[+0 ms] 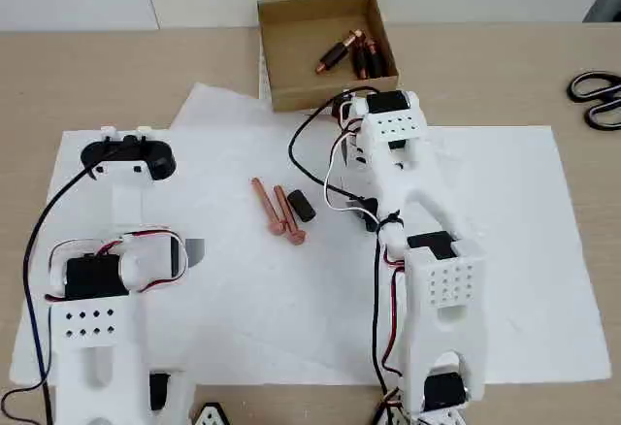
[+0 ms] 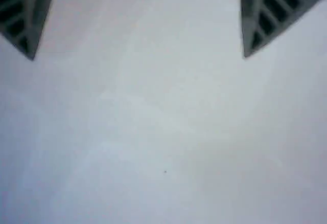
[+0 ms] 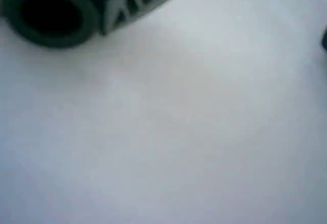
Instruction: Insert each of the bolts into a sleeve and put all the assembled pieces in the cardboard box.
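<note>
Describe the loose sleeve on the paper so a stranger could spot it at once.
Start at the white paper and go to its middle, in front of the cardboard box. Two copper-coloured bolts lie side by side there, and the sleeve lies just beside them, on the side toward the scissors. It is the short black cylinder; the bolts are long, thin and coppery.

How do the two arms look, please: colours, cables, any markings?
Left arm and right arm are white plastic with grids of small round holes, black motors, and loose black, red and white cables. The left gripper has dark ribbed fingers.
</note>
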Controlling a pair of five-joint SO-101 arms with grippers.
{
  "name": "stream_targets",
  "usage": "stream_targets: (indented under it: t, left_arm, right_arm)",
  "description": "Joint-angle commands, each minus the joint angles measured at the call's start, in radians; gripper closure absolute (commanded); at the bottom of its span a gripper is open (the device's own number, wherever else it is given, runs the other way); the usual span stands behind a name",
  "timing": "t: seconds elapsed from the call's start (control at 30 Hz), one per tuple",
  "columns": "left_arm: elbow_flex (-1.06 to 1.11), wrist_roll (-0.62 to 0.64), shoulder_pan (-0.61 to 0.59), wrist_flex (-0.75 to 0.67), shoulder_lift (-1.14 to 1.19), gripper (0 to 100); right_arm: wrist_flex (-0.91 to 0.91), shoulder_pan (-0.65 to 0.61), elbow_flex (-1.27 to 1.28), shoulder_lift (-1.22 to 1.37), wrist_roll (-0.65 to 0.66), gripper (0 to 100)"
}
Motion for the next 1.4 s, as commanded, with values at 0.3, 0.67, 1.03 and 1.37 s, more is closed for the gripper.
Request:
stream_targets:
  t: [0.3,0.67,1.03,1.37]
  left_arm:
    - [-0.004,0.008,0.0,-0.02,-0.005,76]
    - [-0.185,0.006,0.021,0.037,0.064,76]
    - [-0.536,0.002,0.296,0.04,0.671,76]
    - [-0.587,-0.334,0.149,0.124,0.873,76]
  right_arm:
    - [0.073,0.01,-0.127,-0.019,0.015,99.5]
    - [0.087,0.019,-0.089,-0.418,0.037,99.5]
    - [0.088,0.117,0.11,-0.707,0.106,99.5]
    - [0.088,0.179,0.233,-0.796,0.101,99.5]
